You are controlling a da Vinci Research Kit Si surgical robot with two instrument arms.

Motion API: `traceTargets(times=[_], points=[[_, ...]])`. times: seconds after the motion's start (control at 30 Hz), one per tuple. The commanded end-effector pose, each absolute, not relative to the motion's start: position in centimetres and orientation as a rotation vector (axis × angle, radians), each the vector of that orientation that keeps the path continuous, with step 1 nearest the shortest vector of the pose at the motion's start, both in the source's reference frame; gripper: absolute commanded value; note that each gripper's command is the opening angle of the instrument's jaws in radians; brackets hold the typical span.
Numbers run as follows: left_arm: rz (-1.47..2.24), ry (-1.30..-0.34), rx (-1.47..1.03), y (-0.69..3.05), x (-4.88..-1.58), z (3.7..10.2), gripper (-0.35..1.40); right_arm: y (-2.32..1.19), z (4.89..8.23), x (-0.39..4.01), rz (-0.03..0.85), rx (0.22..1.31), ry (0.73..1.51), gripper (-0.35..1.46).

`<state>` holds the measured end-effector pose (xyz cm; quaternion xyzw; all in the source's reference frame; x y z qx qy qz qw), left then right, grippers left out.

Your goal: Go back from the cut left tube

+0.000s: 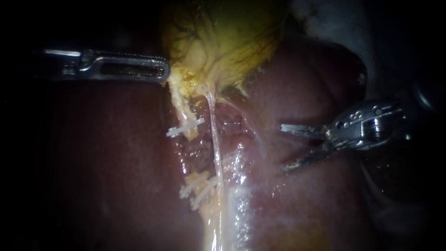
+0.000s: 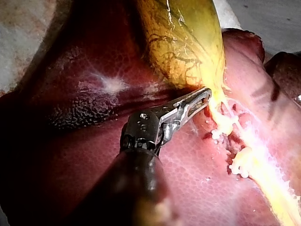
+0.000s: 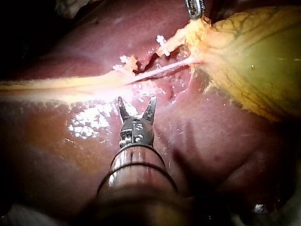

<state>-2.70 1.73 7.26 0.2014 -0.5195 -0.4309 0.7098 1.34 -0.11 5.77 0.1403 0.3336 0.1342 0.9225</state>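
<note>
The cut left tube [image 1: 187,115] lies in 2 stumps below the gallbladder [image 1: 223,42]. It looks soft, wet and easily torn, and is best held nowhere. 3 clips [image 1: 185,127] seem to sit on it, 1 above and 2 below. 1 right tube [image 1: 214,139] runs whole beside it. The right instrument [image 1: 283,147] has its jaws apart, over the liver [image 1: 107,162]. The left instrument [image 1: 160,69] is clamped on the gallbladder's edge.

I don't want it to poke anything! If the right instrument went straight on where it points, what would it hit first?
Probably the thin uncut tube ahead of the right instrument; depth is unclear, so the liver may come first.
</note>
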Motion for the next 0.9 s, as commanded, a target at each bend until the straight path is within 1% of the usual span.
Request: traceTargets(times=[0.03,0.43,0.9], points=[[-0.956,-1.154,0.445,1.74,-2.72,7.28,-0.35,-0.11,5.77,1.33,0.273,0.290,0.684,1.45],[-0.926,-1.134,0.449,1.68,-3.00,7.68,-0.35,-0.11,5.78,1.30,0.271,0.290,0.681,1.45],[-0.924,-1.129,0.449,1.69,-3.01,7.73,-0.35,-0.11,5.78,1.30,0.266,0.288,0.682,1.45]])
